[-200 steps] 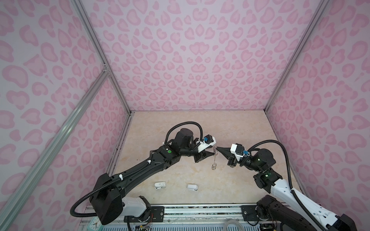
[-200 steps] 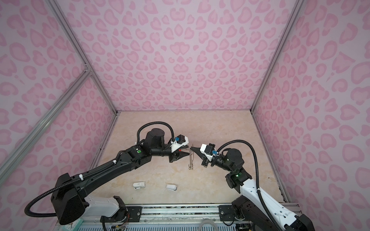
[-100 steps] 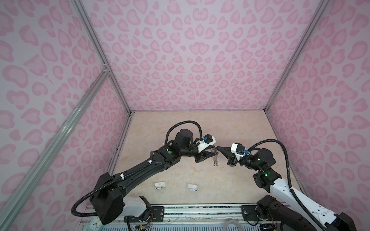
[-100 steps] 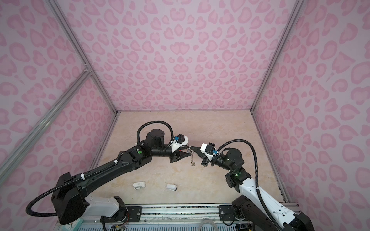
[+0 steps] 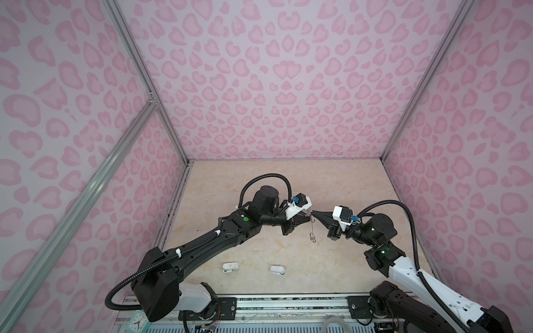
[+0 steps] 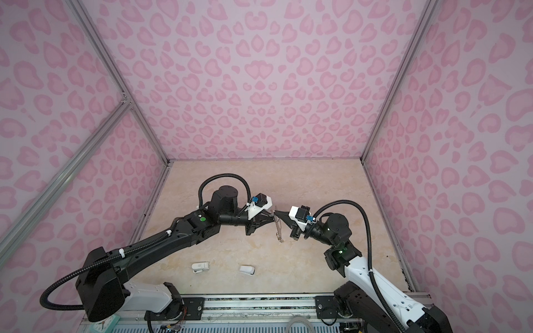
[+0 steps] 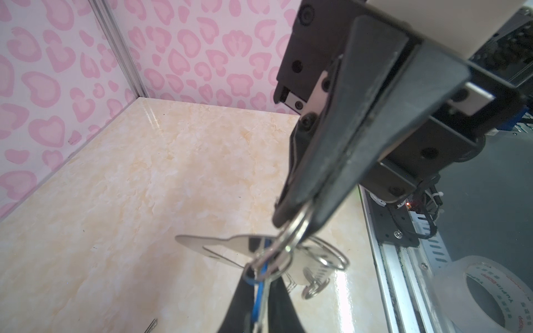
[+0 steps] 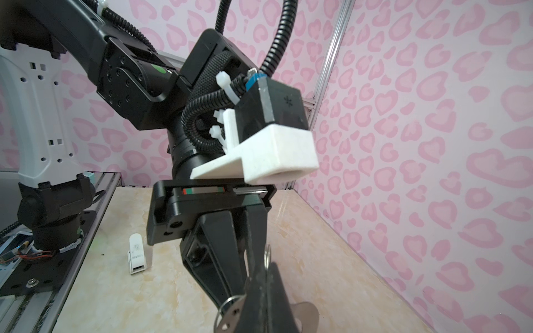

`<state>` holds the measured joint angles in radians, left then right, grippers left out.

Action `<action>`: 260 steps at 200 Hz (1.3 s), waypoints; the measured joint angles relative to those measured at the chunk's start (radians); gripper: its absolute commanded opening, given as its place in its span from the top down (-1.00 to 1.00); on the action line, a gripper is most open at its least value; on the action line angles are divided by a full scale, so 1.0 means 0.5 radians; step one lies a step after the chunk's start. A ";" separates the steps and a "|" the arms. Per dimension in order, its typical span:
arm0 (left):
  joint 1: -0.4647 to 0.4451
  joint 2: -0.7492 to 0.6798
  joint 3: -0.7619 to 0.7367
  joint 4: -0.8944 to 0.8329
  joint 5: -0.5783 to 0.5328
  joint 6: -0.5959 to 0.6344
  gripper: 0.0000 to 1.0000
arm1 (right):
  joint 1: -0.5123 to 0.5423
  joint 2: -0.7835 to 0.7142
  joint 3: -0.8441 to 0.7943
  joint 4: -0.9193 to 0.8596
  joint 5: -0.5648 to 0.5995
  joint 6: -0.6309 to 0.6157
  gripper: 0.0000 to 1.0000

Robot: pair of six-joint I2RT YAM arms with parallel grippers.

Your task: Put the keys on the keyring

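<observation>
Two white plastic pieces (image 5: 230,266) lie on the table (image 5: 288,178), well apart from both sets of jaws and on the side of the arm mounts. Above them, the two arms meet tip to tip in mid-air. The right gripper (image 5: 315,214), jaws pressed together, pinches the flat grey keyring (image 7: 219,245), which hangs from the meeting point clear of the table in both top views. Facing it, the left gripper (image 7: 294,216) is closing its jaws on a wire ring (image 7: 288,236) at the keyring's edge, just beside the right jaws. Whether that ring belongs to the keyring or to a key cannot be told. A blue strip (image 7: 259,299) shows between the left fingers and may be a tagged key. Neither of the keys can be made out for certain, and no red tag is in sight. Beyond the jaws there is only marbled table up to the pink patterned walls. The step in hand appears to be working a ring onto the keyring, one arm steadying and the other threading. The next move likely calls for a small, controlled turn or slide of the ring, with the right jaws gripping firmly so the thin metal neither twists nor slips.
</observation>
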<state>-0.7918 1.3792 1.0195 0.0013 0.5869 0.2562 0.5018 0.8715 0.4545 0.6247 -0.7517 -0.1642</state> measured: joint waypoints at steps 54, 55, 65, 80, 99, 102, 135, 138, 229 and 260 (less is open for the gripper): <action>0.000 -0.065 0.005 -0.073 -0.022 0.072 0.94 | -0.002 -0.010 0.008 -0.034 -0.001 -0.011 1.00; 0.000 -0.066 0.005 -0.078 -0.022 0.076 0.94 | -0.002 -0.011 0.010 -0.035 0.000 -0.010 1.00; 0.000 -0.068 0.024 -0.135 -0.023 0.117 0.93 | -0.002 -0.016 0.019 -0.056 -0.001 -0.024 1.00; 0.000 -0.068 0.076 -0.227 -0.024 0.177 0.94 | -0.001 -0.023 0.031 -0.078 -0.015 -0.043 1.00; 0.001 -0.067 0.140 -0.320 -0.030 0.243 0.93 | -0.002 -0.024 0.044 -0.109 -0.018 -0.063 1.00; 0.001 -0.067 0.150 -0.342 -0.034 0.257 0.93 | -0.002 -0.024 0.045 -0.113 -0.020 -0.066 1.00; 0.002 -0.067 0.212 -0.502 -0.081 0.368 0.93 | -0.001 -0.029 0.059 -0.189 -0.059 -0.092 1.00; 0.004 -0.067 0.220 -0.518 -0.084 0.378 0.93 | -0.001 -0.029 0.063 -0.200 -0.061 -0.101 1.00; 0.012 -0.067 0.336 -0.702 -0.127 0.523 0.94 | 0.002 0.000 0.089 -0.305 -0.092 -0.137 1.00; 0.012 -0.064 0.361 -0.732 -0.134 0.551 0.93 | 0.002 0.006 0.090 -0.304 -0.100 -0.137 1.00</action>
<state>-0.7856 1.3472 1.1999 -0.3645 0.5201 0.5316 0.5026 0.8745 0.4995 0.4725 -0.8017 -0.2325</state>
